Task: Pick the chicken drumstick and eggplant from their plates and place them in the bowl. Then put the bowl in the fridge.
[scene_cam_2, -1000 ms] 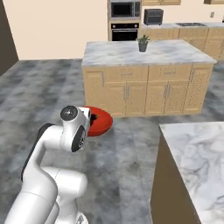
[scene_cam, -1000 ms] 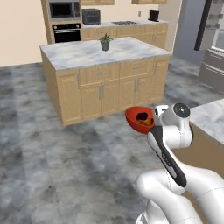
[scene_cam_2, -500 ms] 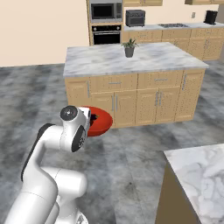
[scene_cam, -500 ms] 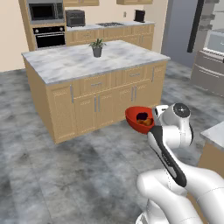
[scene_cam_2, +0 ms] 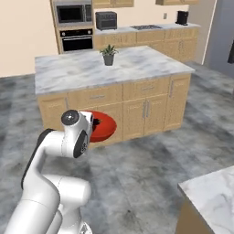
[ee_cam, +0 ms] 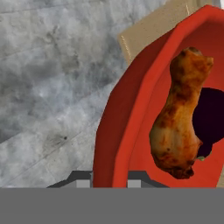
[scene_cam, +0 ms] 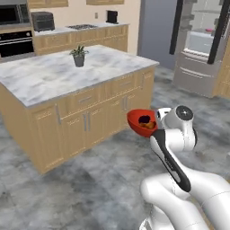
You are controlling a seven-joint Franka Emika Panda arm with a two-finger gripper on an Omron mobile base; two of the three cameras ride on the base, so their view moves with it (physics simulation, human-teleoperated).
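**Loaded bowl carried at the arm's end, fridge now in sight**

You have the red bowl (scene_cam: pixel 142 122) held up off the floor at the end of the arm, in front of the kitchen island (scene_cam: pixel 67 85). Inside it lie the chicken drumstick (ee_cam: pixel 179 118) and, just beside and partly under it, the dark eggplant (ee_cam: pixel 211 116); in the left base view you can make them out as a dark spot and an orange lump in the bowl's hollow. The gripper (ee_cam: pixel 109 180) pinches the bowl's near rim, one finger pad on each side of the wall.

On the island surface stands a small potted plant (scene_cam: pixel 79 55). Behind it you see the wall oven (scene_cam_2: pixel 77 40) with a microwave (scene_cam_2: pixel 72 13) above.

Compared with a second ago, your base has turned: the island has slid left and grown nearer in both base views, and the open fridge (scene_cam: pixel 202 45), with its white interior and grey drawers, has come into the left base view's upper right. The bowl sits in the same place against the arm.
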